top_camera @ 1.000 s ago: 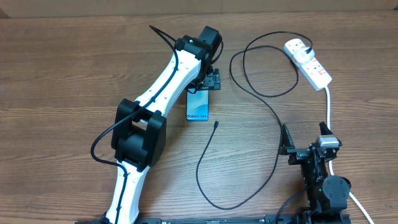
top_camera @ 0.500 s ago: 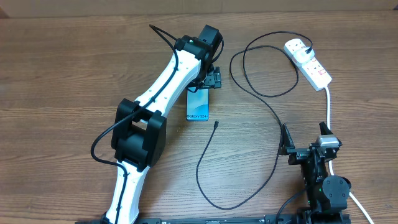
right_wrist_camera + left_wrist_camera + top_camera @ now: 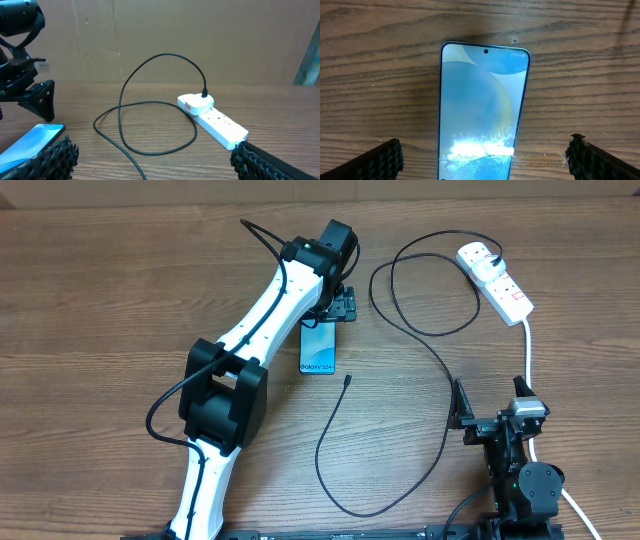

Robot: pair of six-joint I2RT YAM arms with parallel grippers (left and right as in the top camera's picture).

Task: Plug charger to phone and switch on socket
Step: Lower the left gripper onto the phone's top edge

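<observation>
We see the phone (image 3: 482, 100): slim, dark-edged, its pale blue screen glaring, flat on the tabletop (image 3: 580, 60). Above its far part hover the left jaws, which stand wide and touch neither side. The right jaws, also wide and empty, sit well apart from it.

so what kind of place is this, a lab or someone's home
Probably a lab test bench: a wood-grain table, a plain brown board backdrop, and a phone and socket laid out.
</observation>
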